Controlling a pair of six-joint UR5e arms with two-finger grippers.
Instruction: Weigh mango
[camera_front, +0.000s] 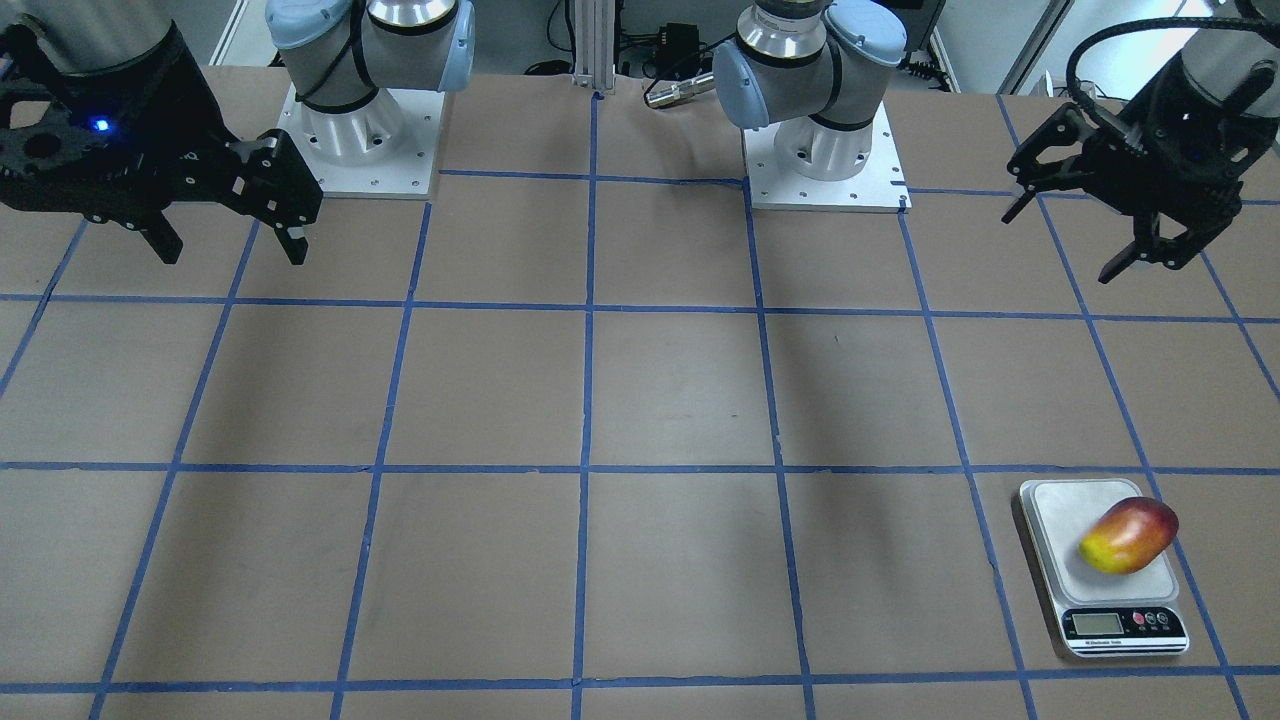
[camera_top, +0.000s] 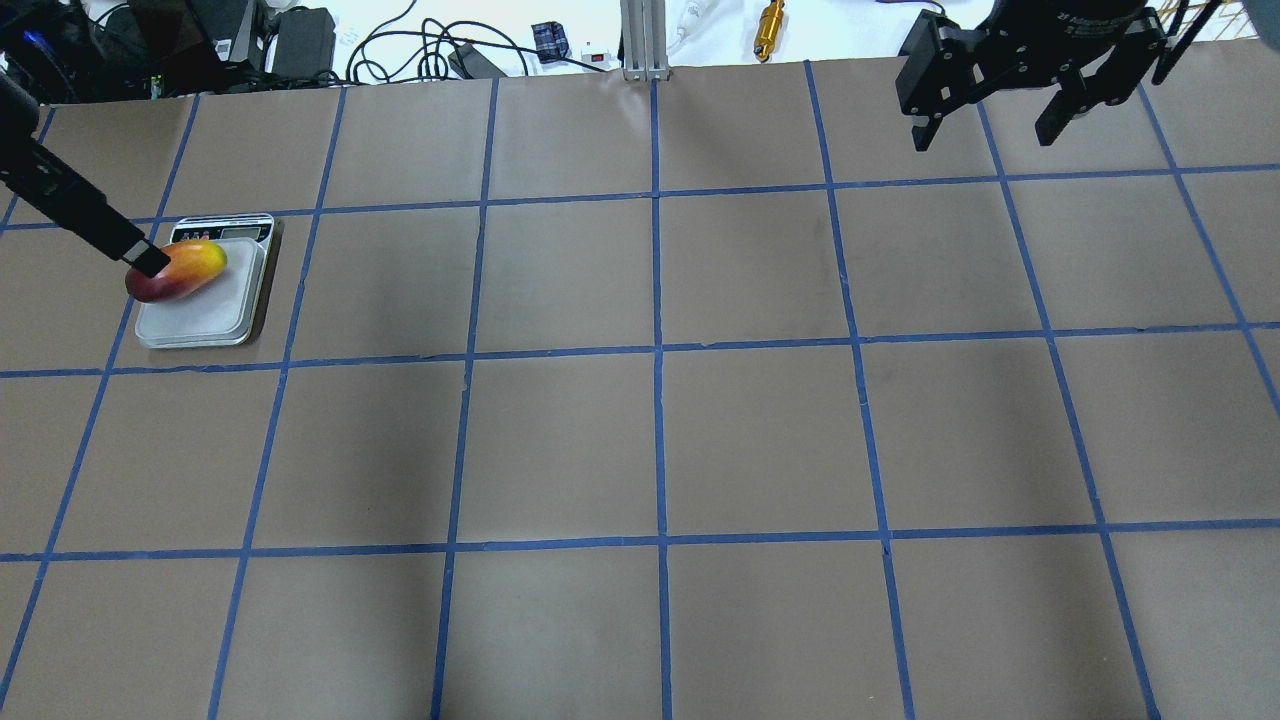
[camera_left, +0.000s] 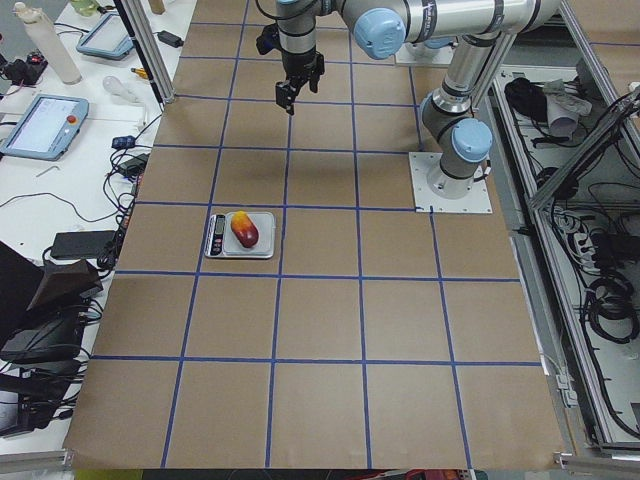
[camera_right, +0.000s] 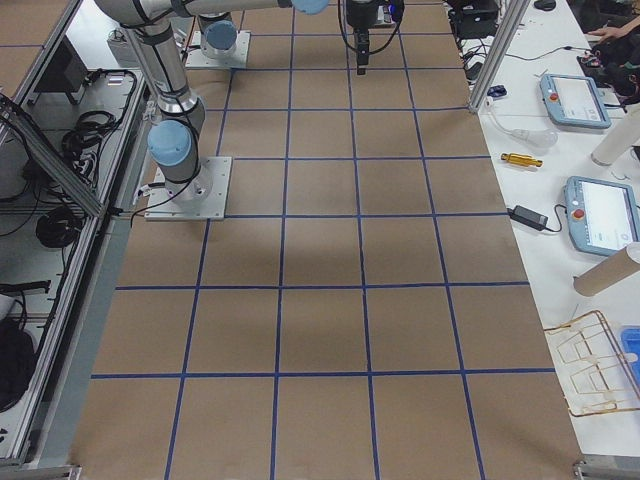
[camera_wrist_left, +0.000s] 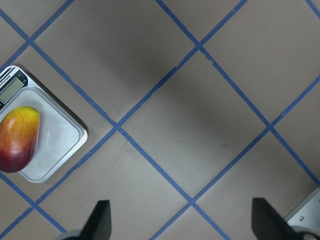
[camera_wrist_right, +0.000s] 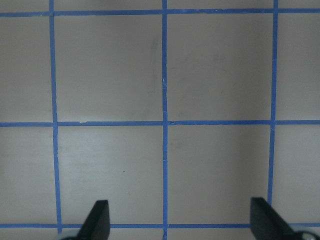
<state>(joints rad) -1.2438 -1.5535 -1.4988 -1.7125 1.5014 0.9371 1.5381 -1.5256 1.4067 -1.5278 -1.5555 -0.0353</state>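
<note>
The mango (camera_front: 1128, 536), yellow at one end and red at the other, lies on the plate of the small silver scale (camera_front: 1055, 515), near the table's far edge on my left side. It also shows in the overhead view (camera_top: 178, 270) and the left wrist view (camera_wrist_left: 19, 138), on the scale (camera_wrist_left: 57, 145). My left gripper (camera_front: 1065, 245) is open and empty, raised high above the table and apart from the scale. My right gripper (camera_front: 233, 250) is open and empty, raised over the other side of the table (camera_top: 982, 138).
The table is brown paper with a blue tape grid. The two arm bases (camera_front: 360, 130) (camera_front: 825, 150) stand at the robot's edge. An aluminium post (camera_top: 640, 40), cables and a gold cylinder (camera_top: 770, 20) lie past the far edge.
</note>
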